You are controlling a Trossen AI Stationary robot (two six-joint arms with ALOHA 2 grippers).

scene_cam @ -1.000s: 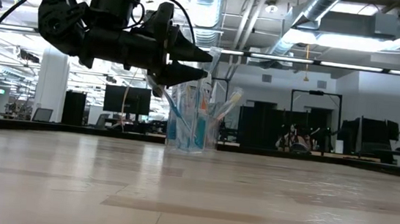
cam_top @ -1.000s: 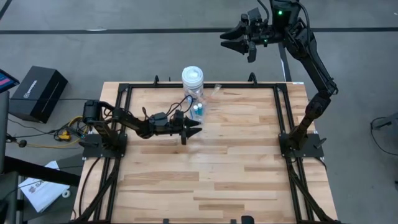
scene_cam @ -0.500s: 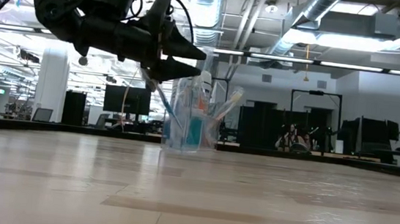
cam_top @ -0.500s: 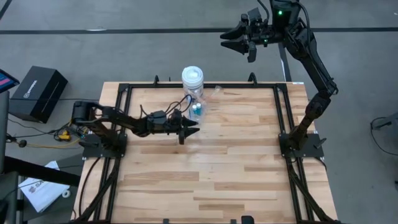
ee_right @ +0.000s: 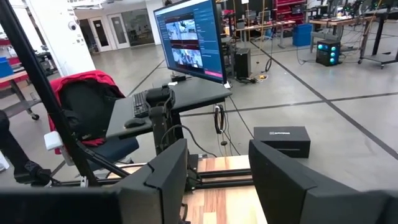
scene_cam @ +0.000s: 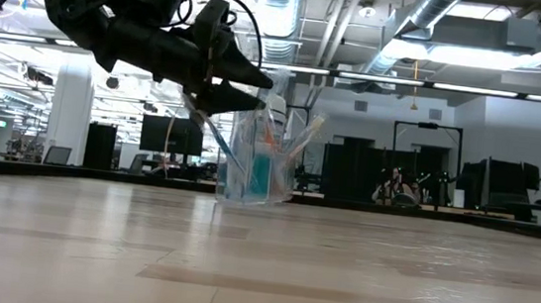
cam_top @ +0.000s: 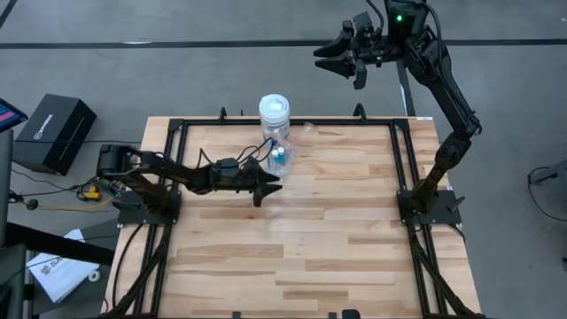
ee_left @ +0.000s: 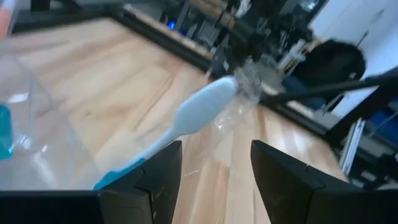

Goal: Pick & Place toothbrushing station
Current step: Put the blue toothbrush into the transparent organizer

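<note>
The toothbrushing station is a see-through holder [cam_top: 279, 157] [scene_cam: 254, 165] with blue-and-white toothbrushes leaning out of it. It stands on its base at the table's far middle. My left gripper [cam_top: 266, 184] [scene_cam: 262, 84] hovers open just on its near left, above the brush tops and pointing almost level toward the right. In the left wrist view the holder's wall [ee_left: 31, 124] is close by, and one toothbrush [ee_left: 199, 112] slants past the fingers. My right gripper [cam_top: 330, 53] [ee_right: 214, 180] waits open, high beyond the table's far edge. My left gripper has a toothbrush handle [ee_left: 118, 175] running close by one finger [ee_left: 163, 177]. I cannot tell whether they touch. Nothing is pinched between the fingers.
A white jar with a lid [cam_top: 274, 108] stands just behind the holder at the far edge. A toothbrush's clear-covered head leans out to its right. A black frame [cam_top: 395, 159] borders the tabletop. A black box [cam_top: 53, 131] sits on the floor at the left.
My left gripper has drawn back a little toward the table's left edge and tipped down away from level, staying open. In the low view the holder's left side shows slightly farther toward the gripper than before.
</note>
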